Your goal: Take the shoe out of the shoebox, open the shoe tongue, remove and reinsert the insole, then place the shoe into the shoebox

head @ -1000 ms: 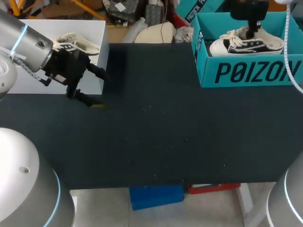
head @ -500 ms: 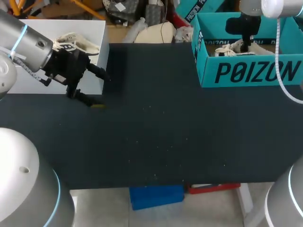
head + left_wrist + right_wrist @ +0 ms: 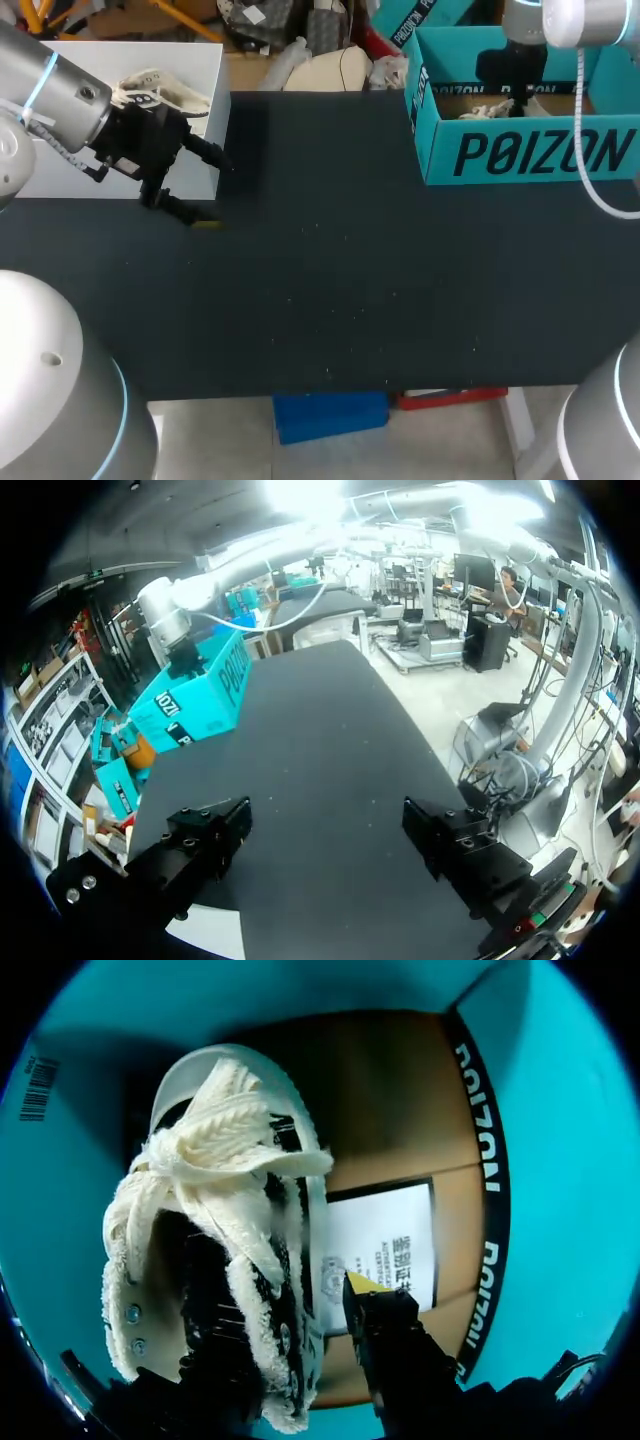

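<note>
The dark counter (image 3: pixel 350 300) carries nothing on its near part. At its left edge, the left gripper (image 3: pixel 205 190) hangs well above the surface. Its two fingers stand wide apart and hold nothing. Just beside it, toward the far left corner, there is a white box (image 3: pixel 200 60), and a pale shoe with loose laces (image 3: pixel 160 92) lies in it.

The teal shoebox (image 3: pixel 520 155) stands open in the far right corner of the counter. The right arm (image 3: pixel 560 20) goes down into it from above. The shoe (image 3: pixel 220 1140), cream and black with a fluffy tongue and laces, is inside the shoebox, low over the brown floor and next to a white paper label (image 3: pixel 385 1250). The right gripper (image 3: pixel 290 1310) is letting go of the side wall of the shoe near the heel: one finger is inside the opening and the yellow-tipped finger is outside, beside the sole edge.
</note>
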Robot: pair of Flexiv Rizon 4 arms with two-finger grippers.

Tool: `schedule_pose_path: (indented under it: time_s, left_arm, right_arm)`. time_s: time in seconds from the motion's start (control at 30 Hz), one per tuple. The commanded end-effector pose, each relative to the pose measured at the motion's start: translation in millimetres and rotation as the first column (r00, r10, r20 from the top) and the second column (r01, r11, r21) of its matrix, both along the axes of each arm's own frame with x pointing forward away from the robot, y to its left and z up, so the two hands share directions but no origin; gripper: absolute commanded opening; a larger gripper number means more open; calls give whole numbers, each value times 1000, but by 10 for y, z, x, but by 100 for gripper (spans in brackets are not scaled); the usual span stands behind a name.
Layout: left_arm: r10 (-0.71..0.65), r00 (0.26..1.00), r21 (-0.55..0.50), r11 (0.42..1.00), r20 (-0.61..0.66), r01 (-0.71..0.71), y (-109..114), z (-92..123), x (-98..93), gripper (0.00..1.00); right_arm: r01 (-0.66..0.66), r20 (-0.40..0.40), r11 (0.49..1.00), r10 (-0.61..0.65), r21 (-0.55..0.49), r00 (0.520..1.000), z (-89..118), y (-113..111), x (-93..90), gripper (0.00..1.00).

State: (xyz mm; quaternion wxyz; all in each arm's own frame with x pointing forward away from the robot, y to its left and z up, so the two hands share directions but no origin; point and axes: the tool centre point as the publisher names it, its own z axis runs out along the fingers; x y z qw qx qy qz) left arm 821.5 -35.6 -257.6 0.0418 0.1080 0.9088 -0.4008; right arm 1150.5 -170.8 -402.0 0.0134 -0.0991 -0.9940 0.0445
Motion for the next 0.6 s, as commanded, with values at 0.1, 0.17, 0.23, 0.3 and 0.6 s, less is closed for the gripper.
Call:
schedule_pose_path:
  time_s: [0.1,0.17,0.23,0.3,0.6]
  left_arm:
    - [2,1000,-1,1000,4,-2,-4,-12,-3,100]
    - [2,1000,-1,1000,4,-2,-4,-12,-3,100]
    - [2,1000,-1,1000,4,-2,-4,-12,-3,100]
    - [2,1000,-1,1000,4,-2,-4,-12,-3,100]
    - [2,1000,-1,1000,4,-2,-4,-12,-3,100]
  right_arm:
    - [28,17,999,-27,-32,999,240,3,0,30]
    - [44,45,998,-42,-43,998,401,5,-47,31]
    - [54,69,997,-51,-54,996,561,14,-98,31]
    - [66,92,996,-60,-64,994,733,26,-165,33]
    - [133,164,985,-114,-107,980,1579,283,-661,39]
